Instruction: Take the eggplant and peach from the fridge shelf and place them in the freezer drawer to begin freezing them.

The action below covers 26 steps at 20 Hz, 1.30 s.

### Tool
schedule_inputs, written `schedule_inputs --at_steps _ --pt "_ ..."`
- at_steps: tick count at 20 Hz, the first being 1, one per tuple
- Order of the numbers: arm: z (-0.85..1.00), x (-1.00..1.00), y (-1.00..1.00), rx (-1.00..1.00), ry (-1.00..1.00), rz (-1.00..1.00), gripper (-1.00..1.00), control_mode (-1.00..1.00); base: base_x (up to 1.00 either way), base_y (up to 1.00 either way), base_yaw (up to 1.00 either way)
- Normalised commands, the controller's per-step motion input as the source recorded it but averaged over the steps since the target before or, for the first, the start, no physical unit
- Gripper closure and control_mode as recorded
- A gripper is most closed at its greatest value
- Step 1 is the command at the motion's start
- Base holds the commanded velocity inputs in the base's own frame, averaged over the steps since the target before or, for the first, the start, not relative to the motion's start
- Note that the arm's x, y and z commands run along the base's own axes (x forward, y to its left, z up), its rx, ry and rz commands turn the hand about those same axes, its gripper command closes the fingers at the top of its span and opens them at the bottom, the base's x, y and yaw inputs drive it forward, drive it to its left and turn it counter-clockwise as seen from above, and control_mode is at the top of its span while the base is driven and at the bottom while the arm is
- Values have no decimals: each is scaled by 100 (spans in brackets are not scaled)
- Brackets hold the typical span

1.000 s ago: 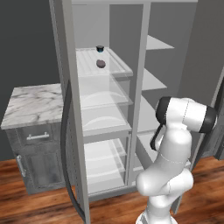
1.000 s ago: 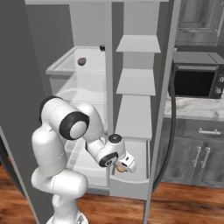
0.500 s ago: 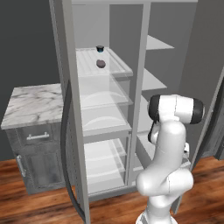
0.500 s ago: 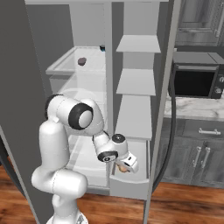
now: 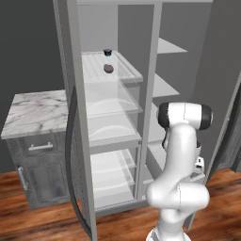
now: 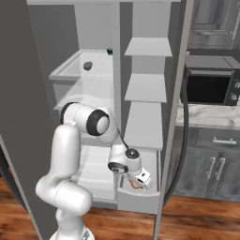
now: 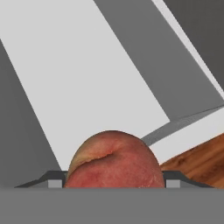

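peach [image 7: 114, 162] between jaws, gripped | jaws low over freezer drawer [image 6: 125, 199] | eggplant [image 5: 108, 68] on fridge shelf [image 5: 129, 71]

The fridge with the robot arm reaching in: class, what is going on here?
The white arm is carrying the peach between its fingers, low over the pale freezer drawer at the bottom right of the open fridge. The peach is not yet released. The eggplant sits on the ridged fridge shelf high up, near a small black cup, so one of the two items has yet to be fetched.
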Motion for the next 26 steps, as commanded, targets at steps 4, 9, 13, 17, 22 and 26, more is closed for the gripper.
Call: schedule_inputs --at_steps 4,9,13,17,22,26 --pt "-33 14 -1 0 0 0 100 -100 0 0 0" --pt "-33 13 -9 0 0 0 100 -100 0 0 0" --pt "-23 26 -9 0 0 0 100 -100 0 0 0" --pt "-16 22 -13 0 0 0 100 -100 0 0 0" --pt "-2 1 -3 0 0 0 -100 -100 0 0 0" --pt "0 0 0 0 0 0 -100 -100 0 0 0"
